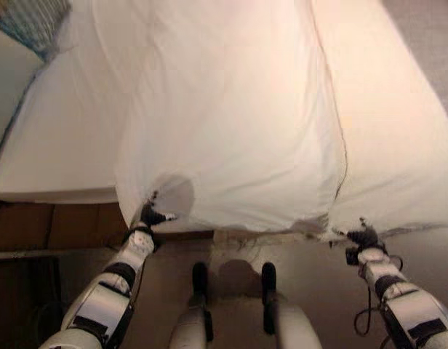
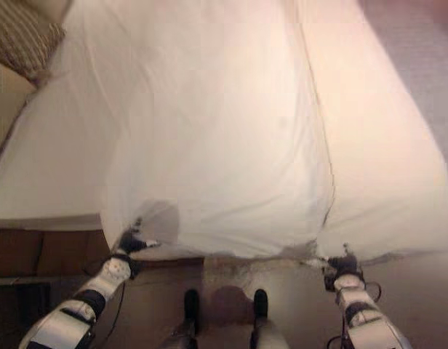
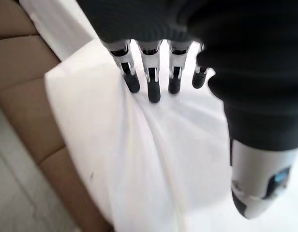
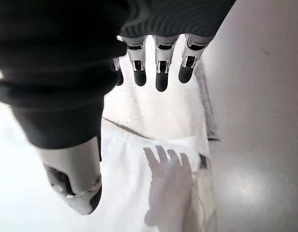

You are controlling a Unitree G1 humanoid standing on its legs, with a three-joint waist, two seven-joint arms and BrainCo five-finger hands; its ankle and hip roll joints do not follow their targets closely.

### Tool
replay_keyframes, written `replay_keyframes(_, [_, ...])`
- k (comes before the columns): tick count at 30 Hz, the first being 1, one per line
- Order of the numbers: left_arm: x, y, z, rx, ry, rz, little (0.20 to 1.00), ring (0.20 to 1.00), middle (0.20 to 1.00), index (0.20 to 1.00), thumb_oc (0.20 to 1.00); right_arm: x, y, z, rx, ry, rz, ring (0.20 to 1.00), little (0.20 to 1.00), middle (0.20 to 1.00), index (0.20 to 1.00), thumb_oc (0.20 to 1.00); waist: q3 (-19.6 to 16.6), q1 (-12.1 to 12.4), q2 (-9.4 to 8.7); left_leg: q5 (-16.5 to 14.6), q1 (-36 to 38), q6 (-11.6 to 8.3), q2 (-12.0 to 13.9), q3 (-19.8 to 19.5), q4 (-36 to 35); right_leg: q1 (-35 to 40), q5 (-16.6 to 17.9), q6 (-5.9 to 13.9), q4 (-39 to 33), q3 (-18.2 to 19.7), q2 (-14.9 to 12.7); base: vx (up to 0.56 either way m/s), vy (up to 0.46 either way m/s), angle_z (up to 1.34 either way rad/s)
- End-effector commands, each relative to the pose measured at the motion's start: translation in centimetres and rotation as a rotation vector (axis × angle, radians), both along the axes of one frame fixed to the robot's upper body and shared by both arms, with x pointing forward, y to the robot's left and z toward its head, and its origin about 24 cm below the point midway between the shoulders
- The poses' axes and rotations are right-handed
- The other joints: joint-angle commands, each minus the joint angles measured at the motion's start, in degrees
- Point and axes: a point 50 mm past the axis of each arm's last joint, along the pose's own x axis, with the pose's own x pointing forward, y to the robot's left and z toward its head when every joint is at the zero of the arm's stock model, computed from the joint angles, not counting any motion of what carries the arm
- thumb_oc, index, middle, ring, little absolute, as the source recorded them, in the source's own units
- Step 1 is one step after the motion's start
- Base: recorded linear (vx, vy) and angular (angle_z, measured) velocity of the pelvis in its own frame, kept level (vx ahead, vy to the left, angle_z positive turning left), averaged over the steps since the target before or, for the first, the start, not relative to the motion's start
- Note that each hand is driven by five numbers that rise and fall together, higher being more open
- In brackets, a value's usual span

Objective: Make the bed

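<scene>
Left robot hand [image 1: 150,215] is hovering over the near left corner of the white duvet [image 1: 231,109], fingers [image 3: 151,82] straight and relaxed, tips above the cloth, gripping nothing. Right robot hand [image 1: 364,237] is hovering at the near right corner, fingers [image 4: 161,72] also straight, no cloth pinched. The duvet is stretching away from both hands up the bed [image 1: 57,145], long axis running straight ahead, near edge hanging over the foot between the hands. Both hands are sitting about equally close to their corners. A striped pillow [image 1: 31,25] is lying far off, ahead-left of the left hand.
</scene>
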Motion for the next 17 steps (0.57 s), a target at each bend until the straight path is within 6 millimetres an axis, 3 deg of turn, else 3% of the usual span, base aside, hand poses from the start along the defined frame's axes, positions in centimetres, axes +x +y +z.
replay_keyframes(1, [-4.5, 2.2, -3.5, 0.072, 0.229, 0.039, 1.000, 1.000, 1.000, 1.000, 1.000, -0.3, -0.4, 0.0, 0.001, -0.012, -0.011, 1.000, 1.000, 1.000, 1.000, 1.000, -0.5, 2.6, -1.34, -1.3, -1.8, 0.43, -1.2, -0.3, 2.7, -2.5, 5.6, 4.10, -0.7, 1.8, -3.5, 0.09, 0.020, 0.12])
replay_keyframes(3, [-6.5, 1.2, -5.2, 0.047, 0.306, 0.017, 1.000, 1.000, 1.000, 1.000, 1.000, -1.7, 1.2, -1.7, 0.060, 0.024, 0.011, 1.000, 1.000, 1.000, 1.000, 1.000, -2.5, 2.4, -1.21, -1.7, 0.3, 0.51, -1.1, -0.3, 2.3, -0.7, 5.4, 4.22, -1.1, 1.9, -3.3, 0.11, 0.032, 0.01])
replay_keyframes(4, [-8.2, 0.9, -6.3, -0.010, 0.346, 0.057, 1.000, 1.000, 1.000, 1.000, 1.000, -3.4, 2.2, -3.1, 0.115, 0.058, -0.006, 1.000, 1.000, 1.000, 1.000, 1.000, -4.6, 2.3, -1.25, -1.9, 2.4, 0.52, -0.8, 0.0, 1.4, 1.3, 5.1, 4.22, -1.9, 2.0, -3.2, 0.12, 0.028, -0.02])
replay_keyframes(5, [-8.2, 0.9, -6.3, -0.010, 0.346, 0.057, 1.000, 1.000, 1.000, 1.000, 1.000, -3.4, 2.2, -3.1, 0.115, 0.058, -0.006, 1.000, 1.000, 1.000, 1.000, 1.000, -4.5, 2.3, -1.25, -1.9, 2.5, 0.52, -0.8, 0.0, 1.4, 1.4, 5.1, 4.22, -2.0, 2.0, -3.2, 0.13, 0.016, -0.04])
replay_keyframes(10, [-10.5, -2.9, -8.4, -0.118, 0.437, -0.052, 1.000, 1.000, 1.000, 1.000, 1.000, -7.7, 4.6, -6.3, 0.162, 0.246, 0.073, 1.000, 1.000, 1.000, 1.000, 1.000, -8.7, 2.6, -0.89, -4.4, 7.0, 1.45, -1.2, -0.2, 2.4, 6.8, 4.2, 4.36, -2.9, 1.6, -3.8, 0.08, 0.028, 0.02])
replay_keyframes(11, [-10.5, -2.9, -8.4, -0.118, 0.437, -0.052, 1.000, 1.000, 1.000, 1.000, 1.000, -7.7, 4.6, -6.3, 0.162, 0.246, 0.073, 1.000, 1.000, 1.000, 1.000, 1.000, -8.7, 2.6, -0.89, -4.4, 7.0, 1.45, -1.2, -0.2, 2.4, 6.8, 4.2, 4.36, -2.9, 1.6, -3.8, 0.09, 0.051, 0.07])
replay_keyframes(12, [-10.9, -4.2, -8.8, -0.139, 0.470, -0.110, 1.000, 1.000, 1.000, 1.000, 1.000, -8.6, 5.8, -7.0, 0.160, 0.316, 0.165, 1.000, 1.000, 1.000, 1.000, 1.000, -10.1, 2.8, -0.73, -5.1, 8.4, 1.68, -1.4, -0.1, 2.5, 8.2, 4.0, 4.56, -3.0, 1.5, -4.1, 0.05, 0.028, 0.01])
replay_keyframes(13, [-10.9, -4.2, -8.8, -0.139, 0.470, -0.110, 1.000, 1.000, 1.000, 1.000, 1.000, -8.6, 5.8, -7.0, 0.160, 0.317, 0.166, 1.000, 1.000, 1.000, 1.000, 1.000, -10.1, 2.8, -0.73, -5.1, 8.5, 1.68, -1.4, -0.1, 2.5, 8.2, 4.0, 4.57, -3.0, 1.5, -4.1, 0.07, 0.049, -0.01])
replay_keyframes(14, [-11.2, -5.1, -9.1, -0.155, 0.493, -0.158, 1.000, 1.000, 1.000, 1.000, 1.000, -9.1, 7.1, -7.5, 0.128, 0.385, 0.314, 1.000, 1.000, 1.000, 1.000, 1.000, -11.1, 3.0, -0.67, -5.8, 9.5, 1.85, -1.4, -0.2, 2.5, 9.0, 3.5, 4.63, -2.9, 1.5, -4.4, 0.00, 0.000, 0.00])
replay_keyframes(15, [-11.2, -5.1, -9.1, -0.155, 0.493, -0.158, 1.000, 1.000, 1.000, 1.000, 1.000, -9.1, 7.1, -7.5, 0.128, 0.385, 0.315, 1.000, 1.000, 1.000, 1.000, 1.000, -11.1, 3.0, -0.67, -5.8, 9.5, 1.85, -1.4, -0.2, 2.5, 9.1, 3.4, 4.63, -2.9, 1.5, -4.4, 0.00, 0.000, 0.00])
replay_keyframes(17, [-11.0, -6.2, -9.1, -0.165, 0.500, -0.223, 1.000, 1.000, 1.000, 1.000, 1.000, -9.2, 8.7, -7.8, 0.061, 0.436, 0.517, 1.000, 1.000, 1.000, 1.000, 1.000, -11.5, 3.3, -0.78, -6.1, 10.1, 1.91, -1.6, -0.7, 2.8, 10.1, 2.8, 4.53, -2.6, 1.0, -4.7, 0.00, 0.000, 0.00])
